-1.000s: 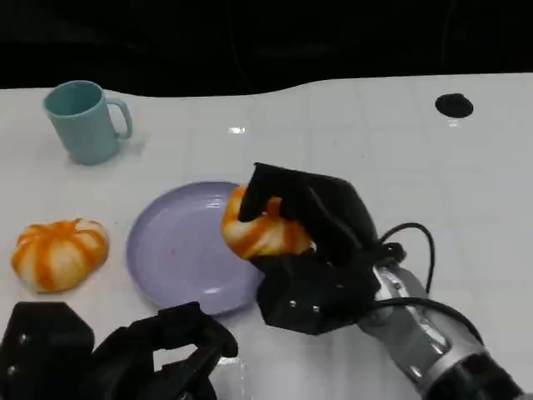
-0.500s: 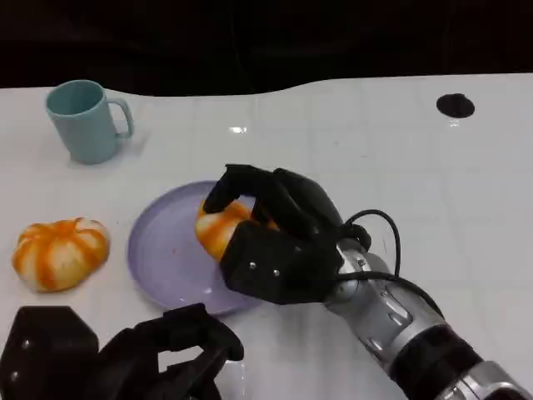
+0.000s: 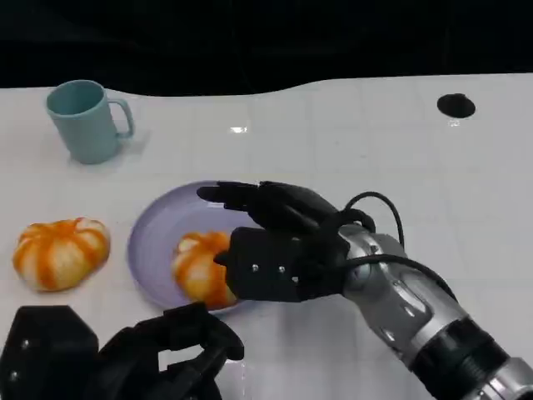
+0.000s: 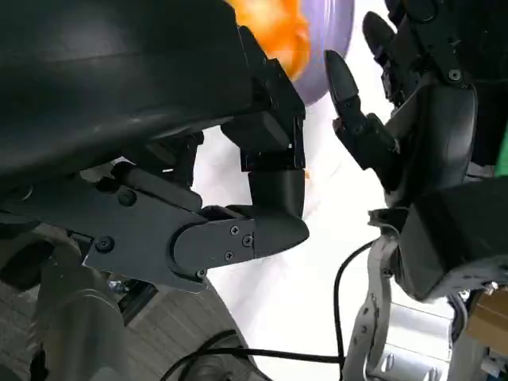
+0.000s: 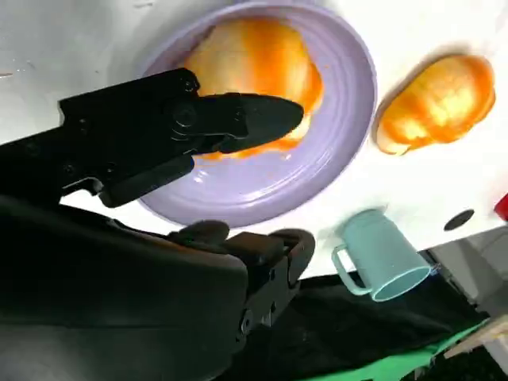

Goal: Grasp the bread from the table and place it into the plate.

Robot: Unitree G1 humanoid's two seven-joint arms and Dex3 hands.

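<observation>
An orange-and-white bread [image 3: 198,267] lies in the near part of the lavender plate [image 3: 158,233], close to its front rim. My right hand [image 3: 279,242] hovers just right of it with its fingers [image 3: 237,196] stretched out over the plate, no longer wrapped around the bread. The right wrist view shows the bread [image 5: 254,67] resting in the plate [image 5: 349,119] under one outstretched finger [image 5: 238,119]. A second bread [image 3: 60,252] sits on the table left of the plate. My left hand [image 3: 133,358] stays low at the near left, fingers loosely bent, holding nothing.
A teal cup [image 3: 83,121] stands at the far left of the white table. A small black round mark [image 3: 455,105] sits at the far right. The table's far edge runs along a dark background.
My right hand carried the bread leftward and down from the plate's right rim onto the plate, then its fingers spread off it. The left hand has not moved.
</observation>
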